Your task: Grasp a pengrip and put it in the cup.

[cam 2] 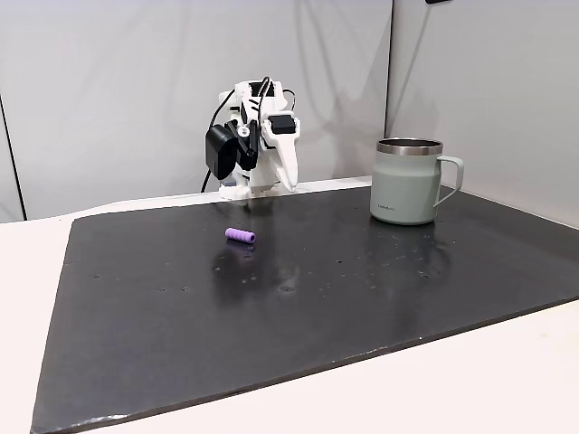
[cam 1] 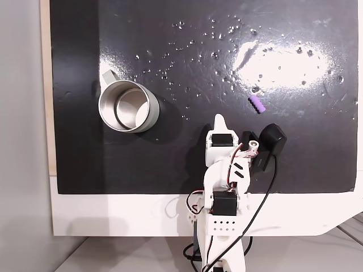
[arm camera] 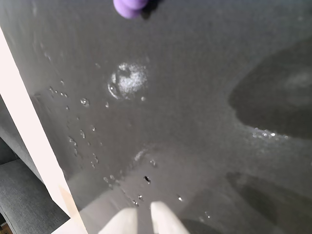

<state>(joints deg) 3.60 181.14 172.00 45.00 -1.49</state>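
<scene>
Purple and ribbed, the pengrip (cam 1: 257,105) is lying on its side on a glossy black mat (cam 1: 187,73), a short soft-looking cylinder well apart from the cup (cam 1: 128,106); in a fixed view from above it is sitting to the right of the mat's middle, just beyond the arm. The same little cylinder (cam 2: 240,235) is showing in a fixed view from the side, resting flat with its long axis roughly across the picture, and its rounded end (arm camera: 129,7) is peeking in at the top edge of the wrist view. The cup is standing upright at the mat's left in the view from above, a round mug with a shiny metal rim, a reflective inside and a small side handle; from the side its body (cam 2: 409,185) is looking pale and matte under the bright rim. The mat's surface is gleaming, dotted with small white glossy specks (cam 1: 221,34) and a broad glare patch. The white plastic end effector (arm camera: 144,214) is pointing down over the mat with its two pale fingertips almost touching, narrowed to a slit and holding nothing. A white tabletop (cam 1: 113,215) is carrying the mat and the arm's base, with black cables trailing off it.
</scene>
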